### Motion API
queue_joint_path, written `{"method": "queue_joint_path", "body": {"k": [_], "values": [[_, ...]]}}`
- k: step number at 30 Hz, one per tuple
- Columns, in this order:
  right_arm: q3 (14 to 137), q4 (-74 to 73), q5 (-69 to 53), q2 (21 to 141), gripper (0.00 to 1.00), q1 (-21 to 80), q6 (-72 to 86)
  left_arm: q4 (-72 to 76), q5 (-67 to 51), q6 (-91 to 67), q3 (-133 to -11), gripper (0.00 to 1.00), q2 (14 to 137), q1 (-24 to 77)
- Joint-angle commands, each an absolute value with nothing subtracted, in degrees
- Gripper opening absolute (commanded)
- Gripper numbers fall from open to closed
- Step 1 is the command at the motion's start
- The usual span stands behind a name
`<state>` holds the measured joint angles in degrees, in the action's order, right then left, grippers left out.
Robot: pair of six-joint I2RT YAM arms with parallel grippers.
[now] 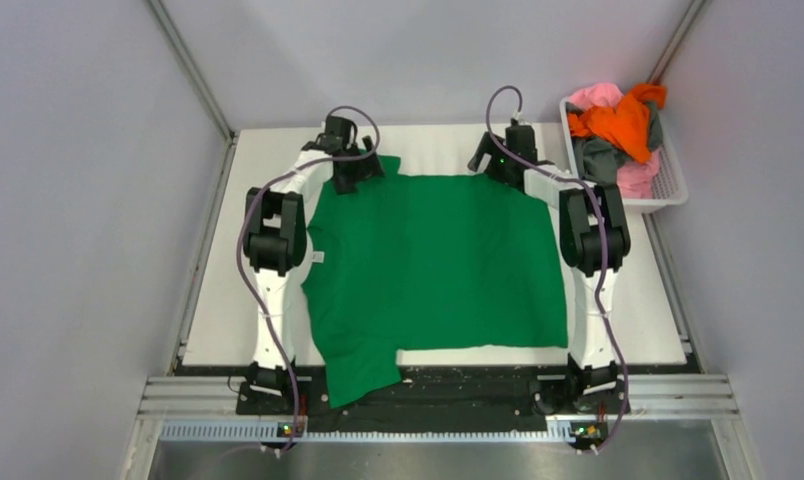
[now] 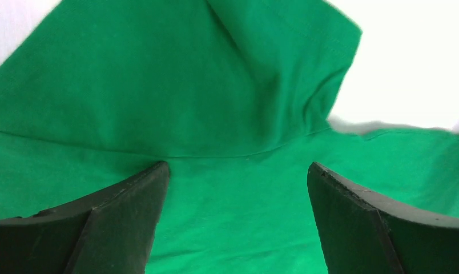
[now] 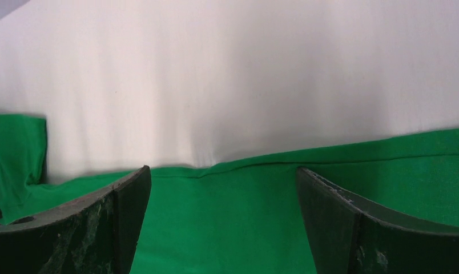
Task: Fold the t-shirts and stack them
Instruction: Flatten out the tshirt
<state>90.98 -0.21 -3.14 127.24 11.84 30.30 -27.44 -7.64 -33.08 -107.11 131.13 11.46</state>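
Lying flat, the green t-shirt (image 1: 433,265) is unfolded; left end effector (image 2: 238,188) and right end effector (image 3: 224,194) gape wide; other t-shirts (image 1: 618,125) await, heaped.

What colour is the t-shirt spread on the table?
The t-shirt is bright green, best seen in top external view.

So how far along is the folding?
Done: green shirt spread on the table. In hand: left gripper and right gripper open at its far edge, gripping nothing. Left: no fold or stack yet; other shirts sit in the basket.
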Motion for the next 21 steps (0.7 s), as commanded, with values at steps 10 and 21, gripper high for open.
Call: {"method": "queue_joint_path", "body": {"k": [10, 21], "values": [[110.6, -11.0, -1.5, 143.1, 0.95, 11.7, 32.3, -32.5, -11.8, -36.2, -135.1, 0.99, 151.7, 4.3], [134.2, -16.6, -1.2, 150.1, 0.96, 11.5, 29.7, -19.8, -12.8, -38.0, -146.0, 0.99, 151.0, 2.6]]}}
